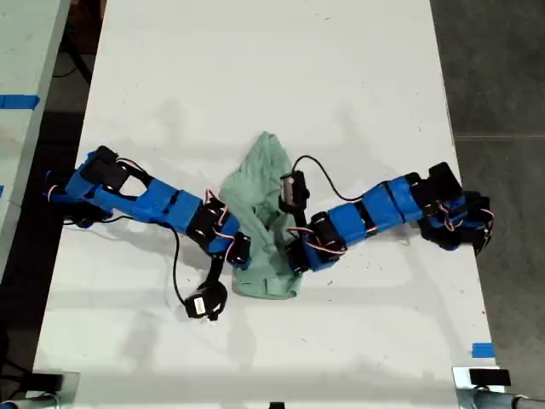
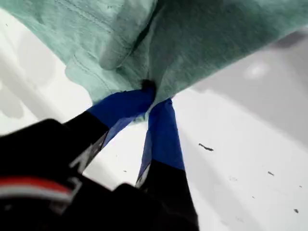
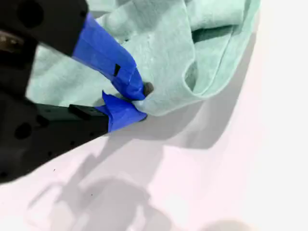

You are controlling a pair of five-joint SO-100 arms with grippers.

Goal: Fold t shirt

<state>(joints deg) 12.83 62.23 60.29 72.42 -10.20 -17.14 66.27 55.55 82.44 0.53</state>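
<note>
Heads up, going across the exterior view: a blue-and-black jointed arm [image 1: 145, 200] comes in from 9 o'clock over the long white table [image 1: 255, 68], and its tip sits against the 8 o'clock edge of the t shirt [image 1: 264, 213]. That's the small pale mint-green soft fabric garment, wrinkled and bunched into a tall lump, lying on the table just below the middle of the view, right between the two arms. A second blue-and-black arm [image 1: 383, 209] reaches in from 3 o'clock, with its tip at the shirt's 4 o'clock edge. You can't really tell from the wrist views which arm is which, so I won't guess.

In the first wrist view, my first gripper [image 2: 151, 98] has its blue-taped fingers pressed together, pinching a fold of the mint cloth, which hangs bunched off the tips with the white table behind it.

In the second wrist view, my second gripper [image 3: 137, 103] is clamped on the hem of the shirt, blue tips meeting right at the cloth's edge, just above the table.
</note>
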